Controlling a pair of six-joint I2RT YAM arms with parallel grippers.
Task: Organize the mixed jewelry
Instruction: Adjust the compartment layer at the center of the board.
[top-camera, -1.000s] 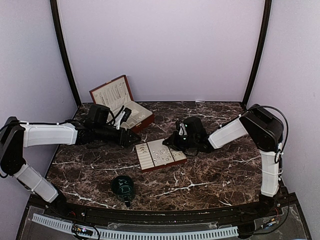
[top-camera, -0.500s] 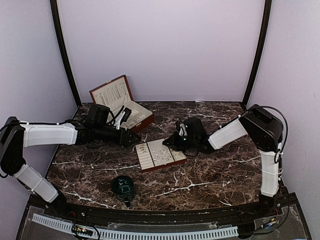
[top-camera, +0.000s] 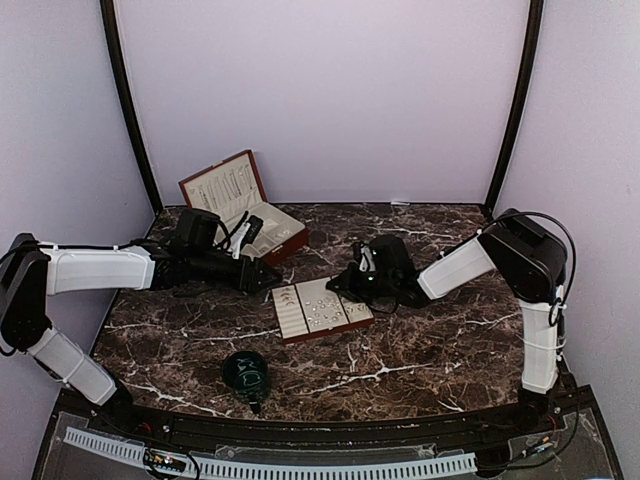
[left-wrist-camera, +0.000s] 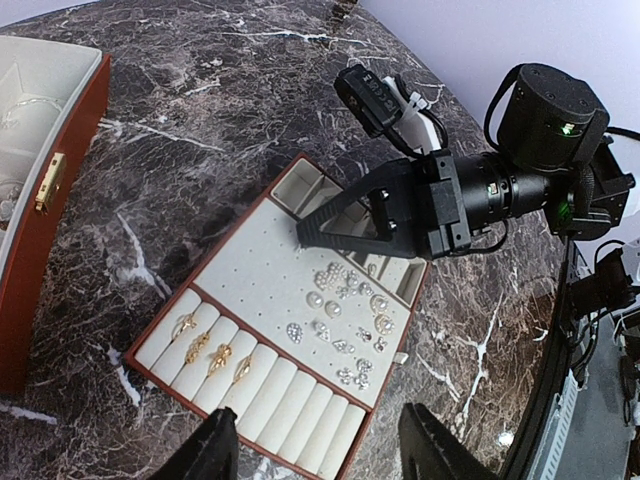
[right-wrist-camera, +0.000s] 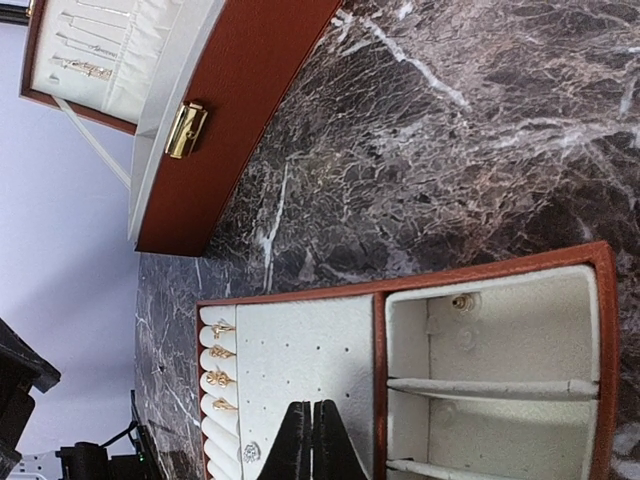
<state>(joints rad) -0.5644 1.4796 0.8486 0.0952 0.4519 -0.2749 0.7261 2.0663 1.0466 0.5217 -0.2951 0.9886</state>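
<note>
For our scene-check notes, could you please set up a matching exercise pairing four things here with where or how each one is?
Things:
1. gold pieces
2. green cup
3. hinged box
4. right gripper

Places or states:
A. open, at the far left of the table
B. shut, over the tray
C. tucked in the tray's padded rolls
D. alone near the front edge

Pairs: 1-C, 2-D, 3-A, 4-B

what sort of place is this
Likely a robot test booth, not a shop: plain lilac walls box in a marble-look table, and the left arm and right arm reach toward a jewelry tray.
</note>
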